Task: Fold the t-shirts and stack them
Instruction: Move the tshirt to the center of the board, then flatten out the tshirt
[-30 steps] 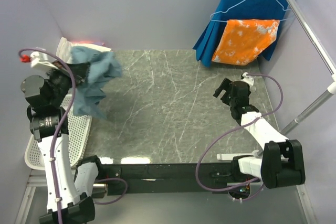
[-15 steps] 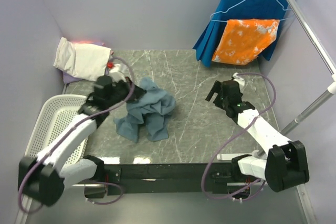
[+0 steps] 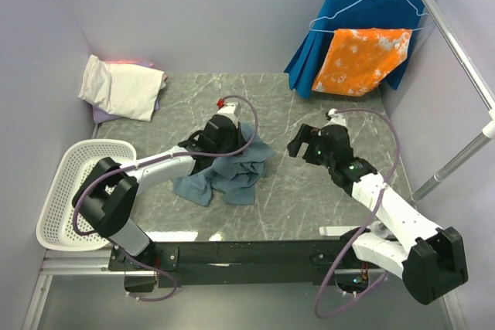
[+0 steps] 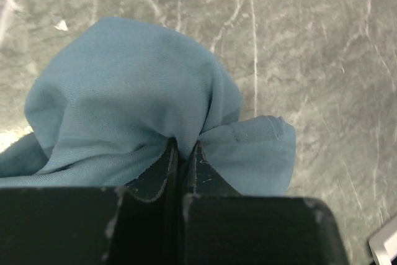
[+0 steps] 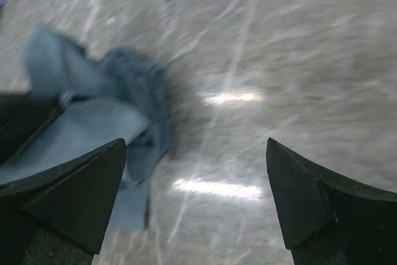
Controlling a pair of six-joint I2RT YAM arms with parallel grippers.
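Here, blue-grey t-shirt [image 3: 232, 177] outside basket [image 3: 66, 191]

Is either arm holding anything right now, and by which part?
The left gripper is shut on a bunched fold of the crumpled blue-grey t-shirt. The right gripper is open and holds nothing.

You've got two matching units: left arm [image 3: 151, 168] and right arm [image 3: 387, 205], both white link shells with chunky black joint housings. A black base rail [image 3: 240, 253] ties the two bases together. A purple cable runs loose along each arm. The left cable [image 3: 254, 125] ends in a red plug [image 3: 220, 103], the right cable [image 3: 397, 144] in a white plug [image 3: 332, 112]. On your left gripper [image 4: 182, 153] the fingers are matt black, with edges chipped to pale specks. The right gripper [image 5: 196, 147] fingers are black too, blunt wedges. That wrist view is blurred, so no finer detail.
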